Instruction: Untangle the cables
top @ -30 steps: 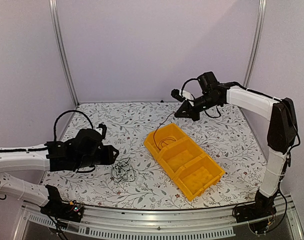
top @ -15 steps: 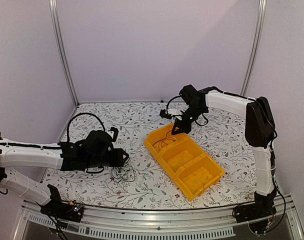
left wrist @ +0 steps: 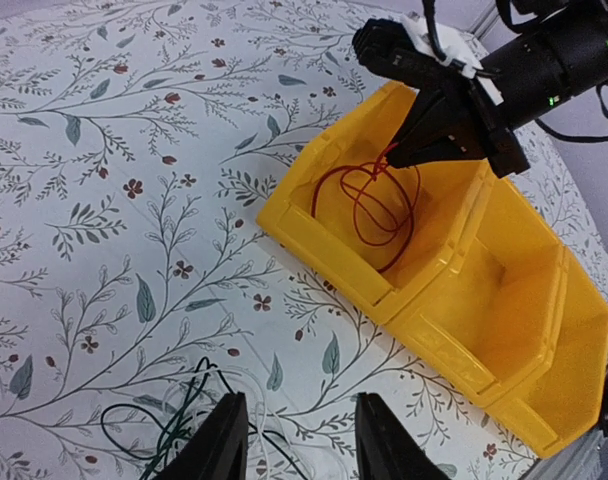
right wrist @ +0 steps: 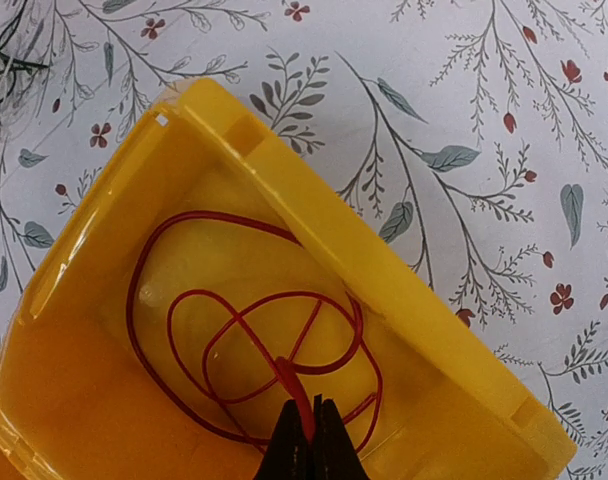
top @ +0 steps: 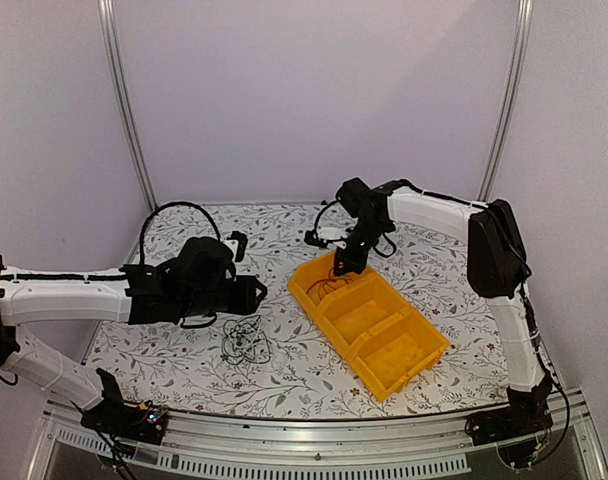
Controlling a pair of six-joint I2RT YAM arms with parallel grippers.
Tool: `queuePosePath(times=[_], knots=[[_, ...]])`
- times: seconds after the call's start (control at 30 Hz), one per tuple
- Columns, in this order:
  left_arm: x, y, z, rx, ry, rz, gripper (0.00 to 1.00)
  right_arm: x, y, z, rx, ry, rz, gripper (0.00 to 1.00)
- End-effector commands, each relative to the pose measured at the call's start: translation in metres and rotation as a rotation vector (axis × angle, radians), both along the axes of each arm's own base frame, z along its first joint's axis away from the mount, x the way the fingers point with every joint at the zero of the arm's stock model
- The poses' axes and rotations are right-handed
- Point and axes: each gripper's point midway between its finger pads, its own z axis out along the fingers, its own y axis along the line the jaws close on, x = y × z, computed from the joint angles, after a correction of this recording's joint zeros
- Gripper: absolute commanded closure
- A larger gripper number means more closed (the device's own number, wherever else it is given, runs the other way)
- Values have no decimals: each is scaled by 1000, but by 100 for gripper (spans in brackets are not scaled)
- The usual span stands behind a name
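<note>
A red cable (right wrist: 292, 378) lies coiled in the far compartment of a yellow bin (right wrist: 384, 280). My right gripper (right wrist: 312, 432) is shut on its thick end, just above the coil. From above, the right gripper (top: 343, 266) hangs over that compartment, with the red cable (top: 331, 284) under it. The other cables (top: 246, 342), black and white, lie tangled on the table left of the bin. My left gripper (top: 256, 293) hovers open above and just behind them. In the left wrist view these cables (left wrist: 174, 420) sit beside the left finger, and nothing lies between the fingers of the left gripper (left wrist: 302, 440).
The yellow bin (top: 329, 335) has three compartments in a row, running diagonally toward the near right; the two nearer ones hold nothing. The floral tablecloth (top: 454, 270) covers the table. Metal frame posts (top: 124, 110) stand at the back corners.
My right gripper has swung left and down to the bin's far compartment, lowering the held end of the red cable. My left arm has moved right.
</note>
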Motion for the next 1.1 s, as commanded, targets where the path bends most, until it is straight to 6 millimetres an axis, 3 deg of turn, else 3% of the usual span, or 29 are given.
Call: queuePosePath(times=[0.0,0.03,0.17,0.3,0.73,0.87,0.97,1.07], knots=[[10,14,0,15,-22,9,64,4,-10,-17,-84,37,-87,100],[12,17,-1,13,-22,16,64,3,-11,-13,-81,34,-89,98],[19,23,-6,4,-18,30,64,-1,-12,28,-43,-7,-83,74],[25,28,-10,12,-14,37,63,-9,-15,66,-7,-39,-75,62],[24,32,-30,47,34,-5,63,-11,-18,176,140,-234,-65,54],[21,32,-38,61,63,-18,63,-16,-19,188,182,-276,-40,54],[18,31,-44,74,92,-32,64,-21,-23,179,176,-285,-31,58],[14,34,-48,87,120,-33,65,-23,-29,155,123,-281,-9,66]])
